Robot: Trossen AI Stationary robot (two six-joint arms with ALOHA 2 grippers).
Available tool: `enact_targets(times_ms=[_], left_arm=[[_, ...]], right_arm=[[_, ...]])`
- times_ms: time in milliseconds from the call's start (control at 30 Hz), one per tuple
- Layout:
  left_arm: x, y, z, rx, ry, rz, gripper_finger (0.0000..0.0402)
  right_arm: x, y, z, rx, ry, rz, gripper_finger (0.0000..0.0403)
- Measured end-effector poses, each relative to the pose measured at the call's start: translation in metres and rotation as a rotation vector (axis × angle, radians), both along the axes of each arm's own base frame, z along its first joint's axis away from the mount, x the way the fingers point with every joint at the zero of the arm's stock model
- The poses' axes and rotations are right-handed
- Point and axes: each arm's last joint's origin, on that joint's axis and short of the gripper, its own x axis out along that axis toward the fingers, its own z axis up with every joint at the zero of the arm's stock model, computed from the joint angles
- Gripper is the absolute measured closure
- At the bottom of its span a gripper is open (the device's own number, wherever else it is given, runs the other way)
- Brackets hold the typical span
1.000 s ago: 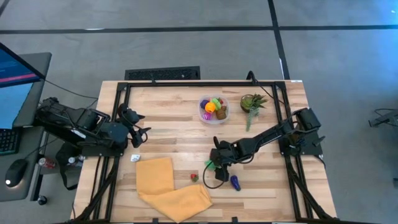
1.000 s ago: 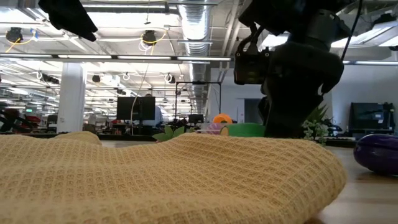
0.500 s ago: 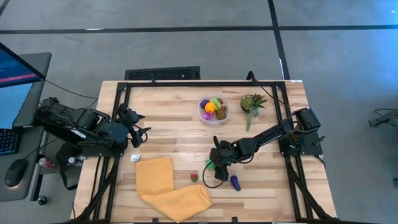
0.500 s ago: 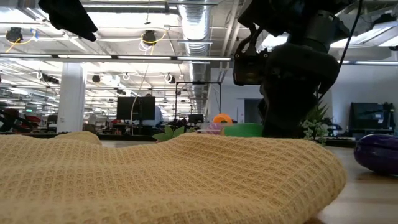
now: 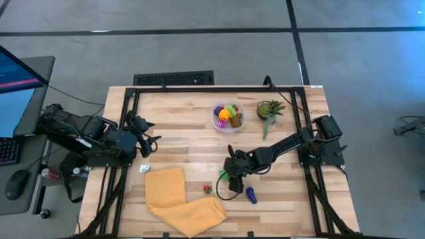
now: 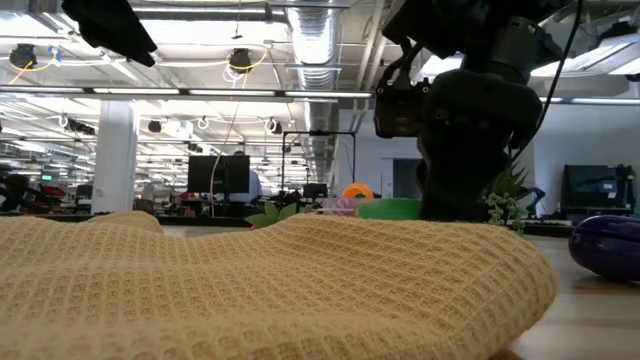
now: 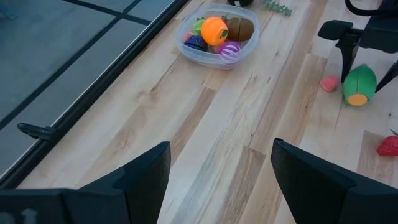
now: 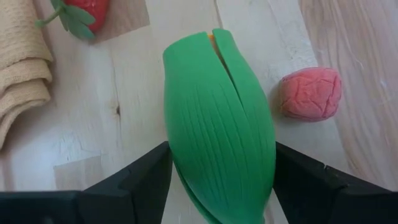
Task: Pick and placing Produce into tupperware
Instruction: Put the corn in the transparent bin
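My right pincer (image 8: 217, 180) has just closed around the green produce piece (image 8: 219, 134), south of the tupperware (image 5: 228, 117) on the surface (image 5: 179, 126). It can now be lifted toward the tub. My left pincer (image 7: 217, 171) waits apart, west of the tub.

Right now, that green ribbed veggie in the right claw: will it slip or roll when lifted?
The green ribbed vegetable looks smooth and tapered, so it may slide between the right claw's fingers. Its rounded body would probably roll if dropped on the wooden table. It looks like a small toy, so likely light and stiff, though a split at its tip could flex.
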Motion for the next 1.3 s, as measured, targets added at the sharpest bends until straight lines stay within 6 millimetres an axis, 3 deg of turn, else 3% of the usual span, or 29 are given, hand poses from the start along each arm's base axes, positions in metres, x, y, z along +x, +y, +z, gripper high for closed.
enact_targets(times_ms=[567, 1300], left_arm=[[0.0, 0.0, 0.0, 0.004, 0.001, -0.003, 0.0134], [0.0, 0.0, 0.0, 0.007, -0.001, 0.002, 0.0134]], right_arm=[[0.005, 0.007, 0.02, 0.082, -0.04, 0.02, 0.0129], [0.006, 0.006, 0.021, 0.044, -0.075, 0.092, 0.0127]])
